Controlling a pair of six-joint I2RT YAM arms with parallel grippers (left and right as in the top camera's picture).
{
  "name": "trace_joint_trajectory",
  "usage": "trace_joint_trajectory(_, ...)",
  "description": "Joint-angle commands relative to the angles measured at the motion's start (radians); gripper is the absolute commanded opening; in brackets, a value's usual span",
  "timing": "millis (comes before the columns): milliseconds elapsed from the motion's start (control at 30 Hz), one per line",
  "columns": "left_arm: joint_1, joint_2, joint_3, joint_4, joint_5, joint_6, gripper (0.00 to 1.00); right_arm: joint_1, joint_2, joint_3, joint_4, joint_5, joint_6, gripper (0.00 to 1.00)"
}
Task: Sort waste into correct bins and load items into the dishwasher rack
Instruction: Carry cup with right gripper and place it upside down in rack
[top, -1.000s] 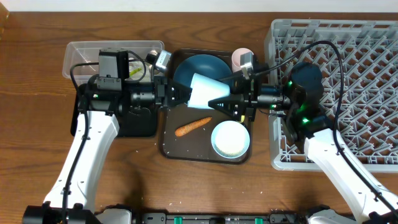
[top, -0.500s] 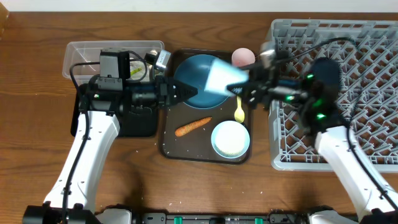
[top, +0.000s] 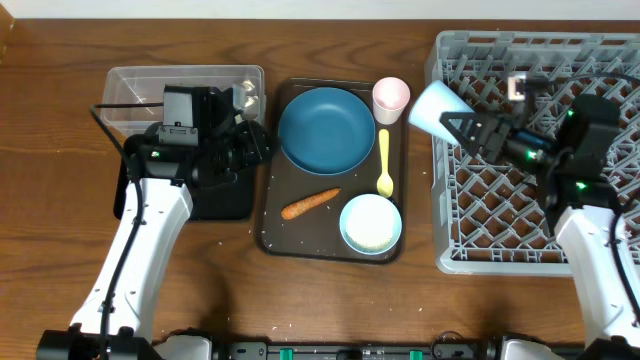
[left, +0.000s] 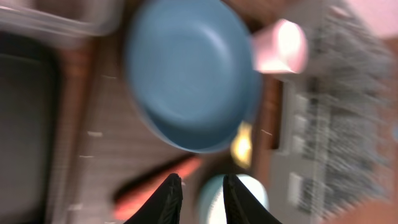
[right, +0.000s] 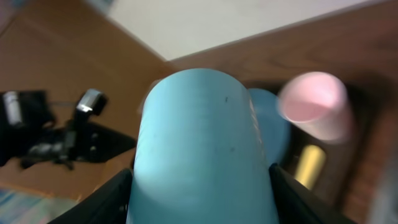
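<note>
Pink cup (top: 391, 97) and dishwasher rack (top: 440, 230) wall leave seemingly little passage between.

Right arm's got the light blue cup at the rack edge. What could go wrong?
1. The light blue cup lies sideways in the right gripper over the rim of the rack; released so, it could catch on pegs or roll.
2. The pink cup stands beside that rim; a low swing could knock it.

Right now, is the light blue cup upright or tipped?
Tipped: the light blue cup lies sideways in the right hand, above the dishwasher rack's left edge, wide end pointing left.
</note>
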Motion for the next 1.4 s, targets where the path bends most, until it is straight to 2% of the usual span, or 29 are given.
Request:
trace_joint_trajectory(0,0.0,0.011,0.002,-0.02,-0.267,0.002,0.25,-0.024,-0.026,0.07,-0.133,0.173,-0.126,0.57)
trace_joint_trajectory(167,0.0,0.023,-0.008,-0.027,-0.349,0.003,0.26,-0.021,-0.026,0.211,-0.429,0.393,-0.191,0.56)
trace_joint_trajectory(367,0.0,0.06,-0.008,-0.028,-0.352,0.002,0.26,-0.021,-0.026,0.442,-0.785,0.706,-0.219,0.56)
trace_joint_trajectory(500,0.0,0.097,-0.008,-0.029,-0.352,0.002,0.26,-0.021,-0.026,0.511,-0.929,0.883,-0.219,0.57)
trace_joint_trajectory(867,0.0,0.173,-0.008,-0.031,-0.352,0.002,0.26,-0.02,0.092,0.512,-1.078,0.955,-0.218,0.58)
trace_joint_trajectory(1367,0.0,0.174,-0.008,-0.031,-0.352,0.002,0.26,-0.002,0.311,0.512,-1.069,0.955,-0.214,0.59)
